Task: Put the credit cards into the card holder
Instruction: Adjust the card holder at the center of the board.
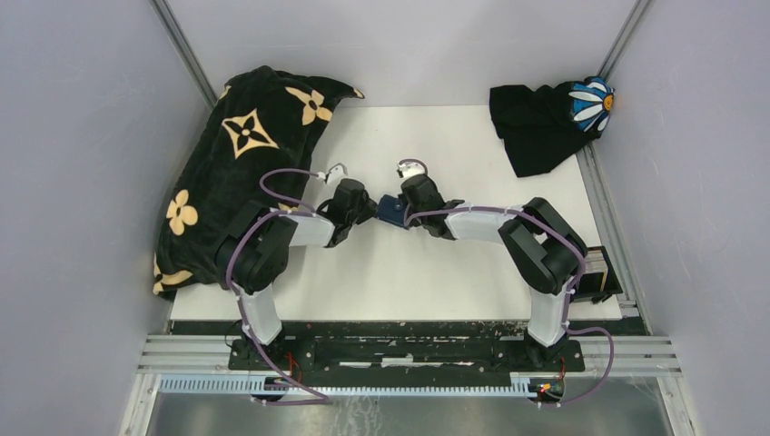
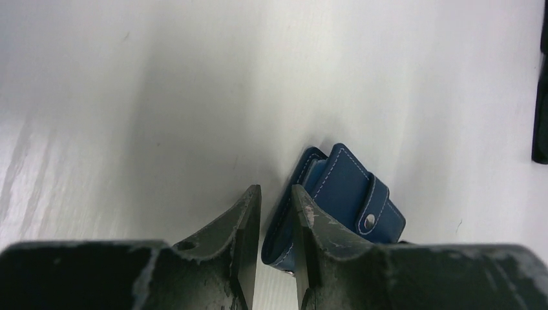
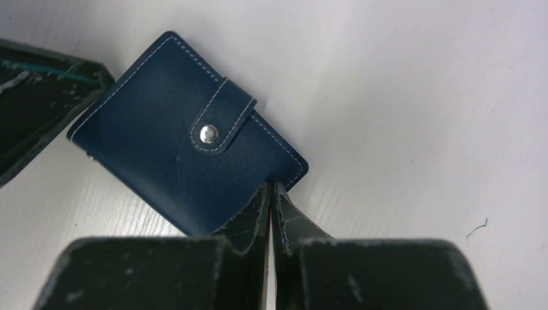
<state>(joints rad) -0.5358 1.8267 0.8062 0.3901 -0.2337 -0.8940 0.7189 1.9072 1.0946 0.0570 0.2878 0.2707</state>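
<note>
The card holder, a navy-blue wallet snapped closed, lies flat on the white table between my two grippers. My left gripper stands part open. One corner of the card holder reaches into the gap beside the right finger, and bare table shows by the other finger. My right gripper is shut, its tips against the near edge of the card holder, with nothing seen between them. In the top view the left gripper and right gripper flank the wallet. The credit cards are out of view.
A black cloth with tan flowers covers the table's left side. Another black cloth with a daisy lies at the back right. A black tray sits at the right edge. The left finger shows in the right wrist view.
</note>
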